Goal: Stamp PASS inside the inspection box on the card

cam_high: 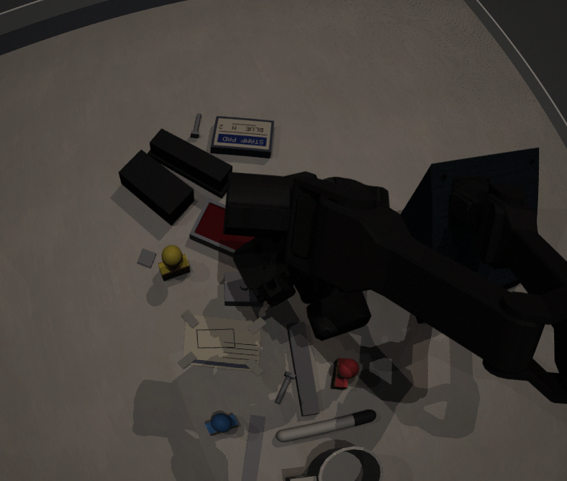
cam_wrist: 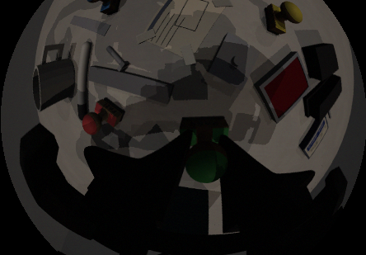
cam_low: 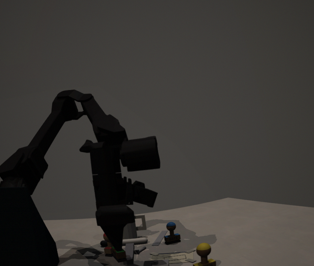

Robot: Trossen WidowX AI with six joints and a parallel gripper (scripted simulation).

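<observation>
From the top, the black arm hid its fingertips and whatever they gripped. The open stamp pad (cam_high: 211,219) (cam_wrist: 287,87), a grey tray with red ink, lay partly under it; the cream card (cam_high: 209,353) (cam_low: 173,258) (cam_wrist: 199,18), taped at its corners, showed an outlined box with no print inside.

In the exterior view, the black gripper (cam_low: 119,249) (cam_wrist: 205,137) pointed down beside the grey bar (cam_high: 303,370) (cam_low: 129,253) (cam_wrist: 131,83), with a green-edged wooden block low at its tips.

In the wrist view, the fingers were clamped on the neck of the green-knobbed wooden stamp (cam_low: 119,253) (cam_wrist: 206,161), presumably the PASS stamp, though its lettering could not be read. The step in hand seemed to be carrying it to be inked; the next move called for clearance over the pad's rim, then a level press onto the red.
</observation>
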